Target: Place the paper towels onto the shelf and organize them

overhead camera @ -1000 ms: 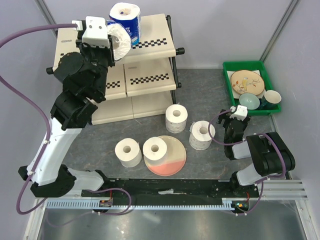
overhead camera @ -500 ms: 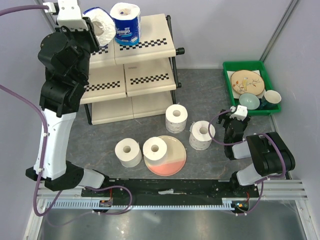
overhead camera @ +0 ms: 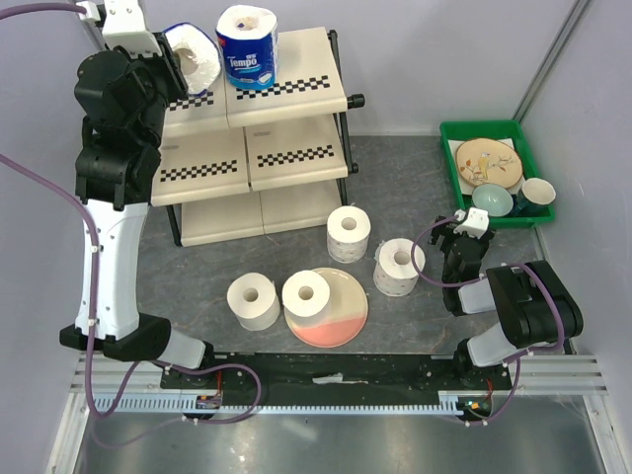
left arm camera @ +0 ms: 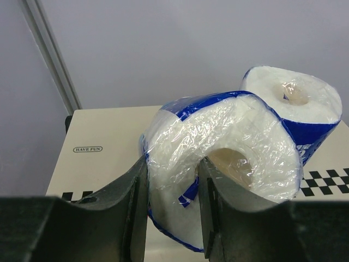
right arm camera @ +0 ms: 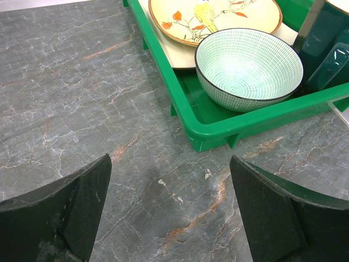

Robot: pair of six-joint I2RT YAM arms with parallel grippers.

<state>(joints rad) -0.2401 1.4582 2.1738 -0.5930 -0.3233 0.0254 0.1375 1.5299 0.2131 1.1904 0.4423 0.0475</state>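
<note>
Where the top camera looks down, the left gripper (overhead camera: 181,61) pinches a wrapped roll (overhead camera: 195,56), tilted over the shelf (overhead camera: 296,74) top tier, just beside an upright Tempo roll (overhead camera: 247,35). Left wrist: fingers (left arm camera: 133,207) squeeze that roll's wall, core facing the camera. Right wrist: the right gripper (right arm camera: 169,218) gapes wide, holding nothing, near the tray (right arm camera: 218,123).

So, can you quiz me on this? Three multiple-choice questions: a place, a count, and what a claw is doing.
1. The upright wrapped roll stands on the shelf's: A) top tier B) middle tier C) bottom tier.
2. Unwrapped rolls off the shelf: A) two B) four C) six.
3. The left claw is: A) open, empty B) shut on the other wrapped roll C) shut on a bowl.
Answers: 1 A, it stands by the top checkered edge. 2 B, one on the pink plate, three on the table. 3 B, its fingers squeeze the wrapper.
</note>
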